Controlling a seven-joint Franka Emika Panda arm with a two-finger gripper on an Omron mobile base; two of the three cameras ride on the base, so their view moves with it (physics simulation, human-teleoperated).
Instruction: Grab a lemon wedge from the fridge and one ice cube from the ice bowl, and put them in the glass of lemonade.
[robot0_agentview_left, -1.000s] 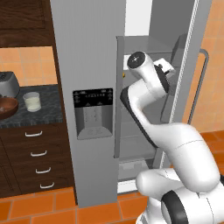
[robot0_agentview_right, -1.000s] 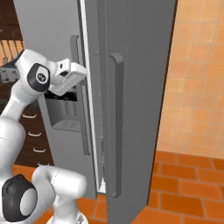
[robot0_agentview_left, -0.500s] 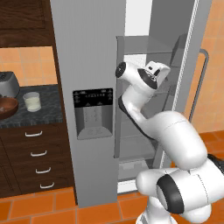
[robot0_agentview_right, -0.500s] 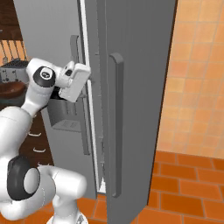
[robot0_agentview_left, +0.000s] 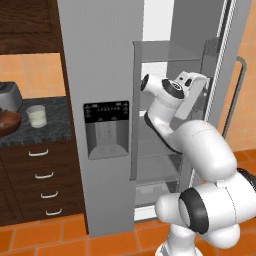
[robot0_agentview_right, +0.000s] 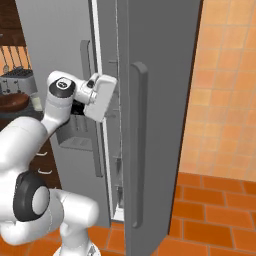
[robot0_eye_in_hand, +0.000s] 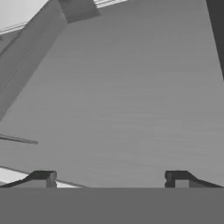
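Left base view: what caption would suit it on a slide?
Robot arm reaches its gripper into the open fridge, while the glass of lemonade waits on the counter.

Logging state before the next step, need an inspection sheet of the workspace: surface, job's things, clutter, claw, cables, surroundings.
Surface: dark counter left of the fridge, over dark drawers.
Job's things: fridge has its right door swung open, shelves visible; no lemon wedge can be made out. Bowl and glass stand on the counter.
Clutter: toaster behind the bowl.
Claw: claw open, fingertips apart, nothing between them, facing a flat grey fridge surface; the hand sits at the door opening.
Cables: nothing seen.
Surroundings: orange tiled floor, orange wall tiles, dark upper cabinet.
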